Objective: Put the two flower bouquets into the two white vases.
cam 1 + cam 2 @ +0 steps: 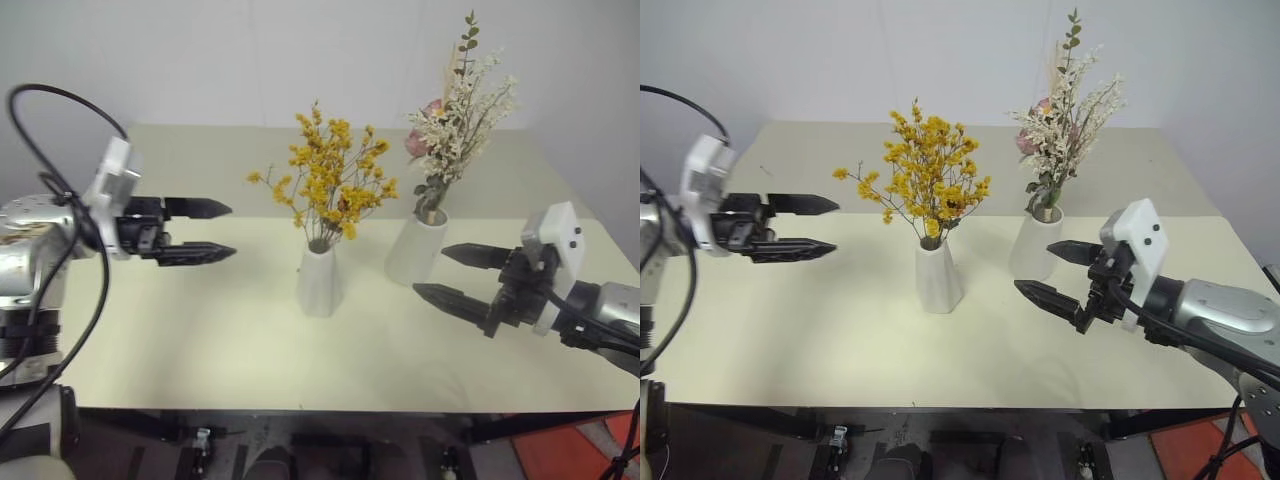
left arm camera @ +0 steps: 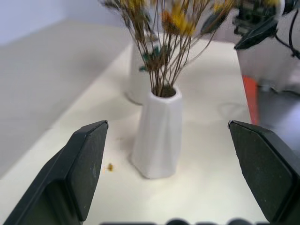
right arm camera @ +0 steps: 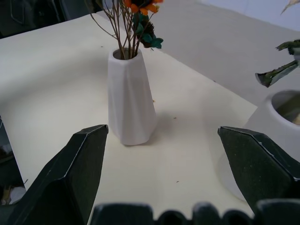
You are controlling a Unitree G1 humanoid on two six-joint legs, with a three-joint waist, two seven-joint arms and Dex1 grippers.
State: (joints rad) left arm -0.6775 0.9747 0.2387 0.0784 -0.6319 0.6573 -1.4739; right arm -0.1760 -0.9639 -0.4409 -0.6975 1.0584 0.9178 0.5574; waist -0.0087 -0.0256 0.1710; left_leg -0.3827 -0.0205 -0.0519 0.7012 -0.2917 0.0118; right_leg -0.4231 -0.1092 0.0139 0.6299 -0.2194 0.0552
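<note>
A pale cream matte table (image 1: 180, 340) carries two matte white vases — a short cone-shaped one (image 1: 319, 282), a wider near-cylindrical one (image 1: 416, 248) — standing near each other.

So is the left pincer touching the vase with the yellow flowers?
Apart. In the left eye view, the open left pincer hangs beside the short vase, with bare table showing between them.

We see the taller vase (image 3: 274, 136) cut off at the picture's edge, and the yellow-orange blossoms (image 2: 180, 16) blur and crop above.
</note>
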